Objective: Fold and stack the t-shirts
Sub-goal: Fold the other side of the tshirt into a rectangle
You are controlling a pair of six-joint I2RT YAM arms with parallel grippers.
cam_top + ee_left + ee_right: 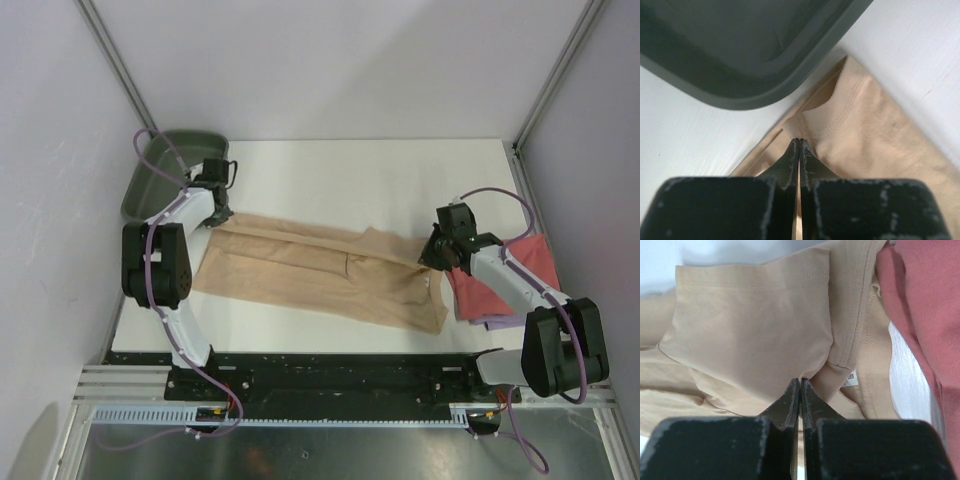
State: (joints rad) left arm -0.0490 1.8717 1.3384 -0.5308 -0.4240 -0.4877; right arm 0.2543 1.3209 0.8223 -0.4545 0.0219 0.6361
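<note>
Gripping, left gripper [219, 214] [799, 144]: jaws pressed together on the far left corner of the tan t-shirt [320, 275] [875, 125]; a sliver of tan cloth shows in the slit between the fingers.
Gripping, right gripper [433, 258] [800, 383]: jaws closed on the tan t-shirt's right end, at a fold below the sleeve, with tan cloth showing between the fingers.
Tan t-shirt: lies stretched between the two grippers on the white table [350, 180], long side folded inward, creases along its length. Its collar end is at the right, with a small white neck label [850, 378] showing.
Coral-red t-shirt [478, 298] [925, 300]: folded, just beside the tan t-shirt's collar end, touching it in the right wrist view.
Lavender t-shirt [497, 322]: under the coral-red one; only a thin edge shows.
Tray [145, 190] [755, 97]: dark green, just beyond the tan t-shirt's far left corner; contact cannot be told.
</note>
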